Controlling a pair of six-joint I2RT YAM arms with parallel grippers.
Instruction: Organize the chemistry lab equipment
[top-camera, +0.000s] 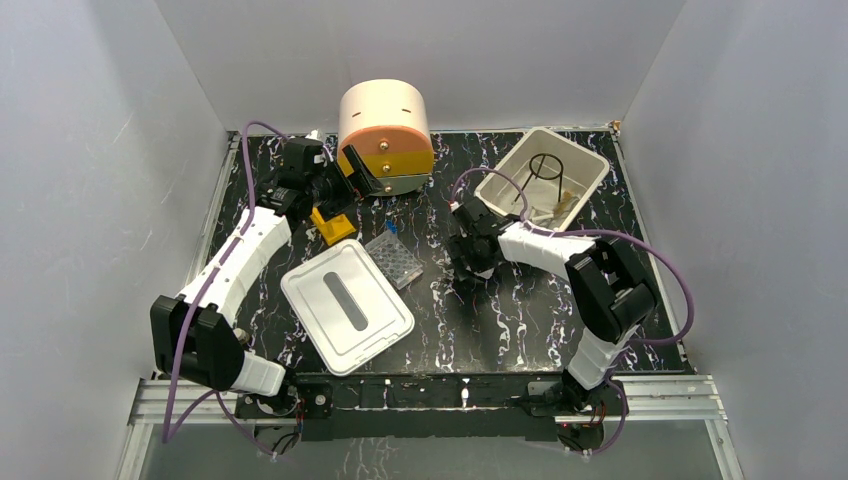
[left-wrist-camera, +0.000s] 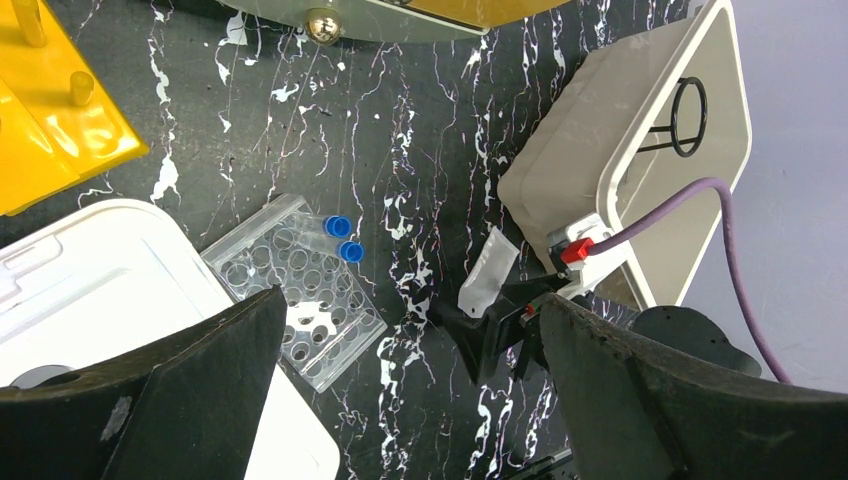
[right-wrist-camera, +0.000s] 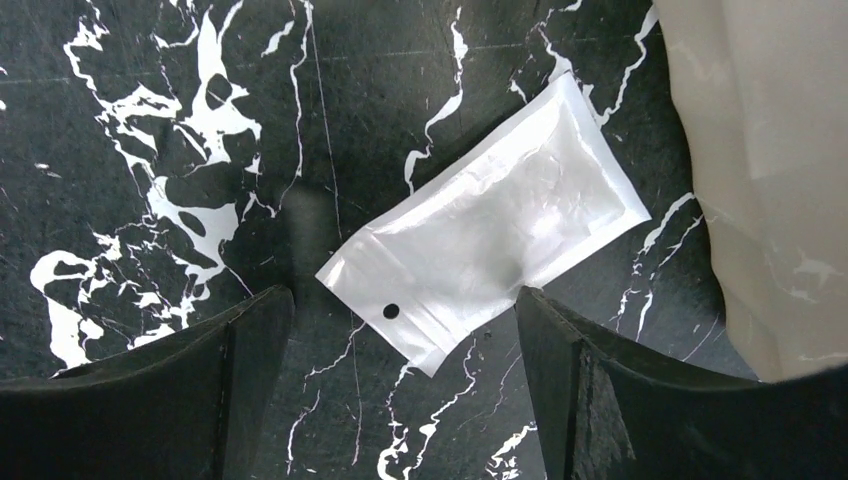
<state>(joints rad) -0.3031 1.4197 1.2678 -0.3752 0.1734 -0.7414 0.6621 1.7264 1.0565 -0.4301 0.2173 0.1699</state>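
White pouch (right-wrist-camera: 485, 260), partly seen overhead, lies under open right tool (right-wrist-camera: 400, 340).

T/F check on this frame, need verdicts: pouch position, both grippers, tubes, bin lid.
1. The small white plastic pouch lies flat on the black marble table between the open fingers of the right gripper. True.
2. The left gripper is shut on the yellow rack. False: it is open and holds nothing; the rack sits apart from it.
3. Two blue-capped tubes lie at the edge of the clear well plate. True.
4. The white grey-slotted lid covers the white rectangular bin. False: the lid lies on the table beside the well plate; the bin stands uncovered.
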